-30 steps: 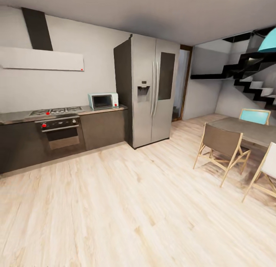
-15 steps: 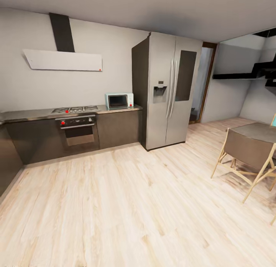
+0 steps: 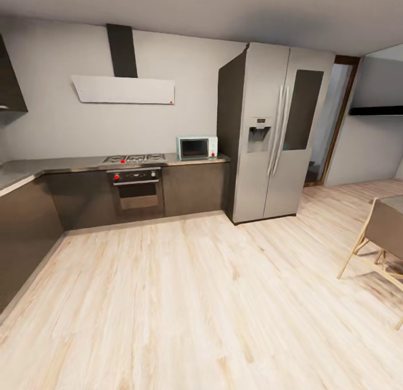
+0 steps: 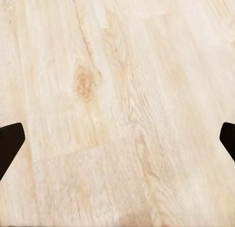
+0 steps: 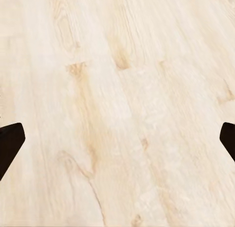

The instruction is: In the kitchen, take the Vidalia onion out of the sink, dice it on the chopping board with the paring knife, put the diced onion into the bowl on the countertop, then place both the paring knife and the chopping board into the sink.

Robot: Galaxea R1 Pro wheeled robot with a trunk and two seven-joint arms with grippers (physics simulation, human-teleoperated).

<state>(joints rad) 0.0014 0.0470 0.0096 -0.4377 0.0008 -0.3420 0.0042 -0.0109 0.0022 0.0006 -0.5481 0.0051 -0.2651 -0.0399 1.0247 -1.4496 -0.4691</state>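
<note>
Countertop (image 3: 73,165), left of the fridge (image 3: 274,132), carries hob and microwave; left gripper (image 4: 117,139) and right gripper (image 5: 117,139) spread wide, empty, above floor; onion likely smooth, roll-prone: grasp across middle.

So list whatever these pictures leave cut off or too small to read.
- Countertop, head view: its left run is cut by the picture's edge.
- Chair, head view: cropped at the right edge.
- Oven knobs, head view: too small to read.
- Left gripper and right gripper, wrist views: only dark tips at the edges, over the floor.
</note>
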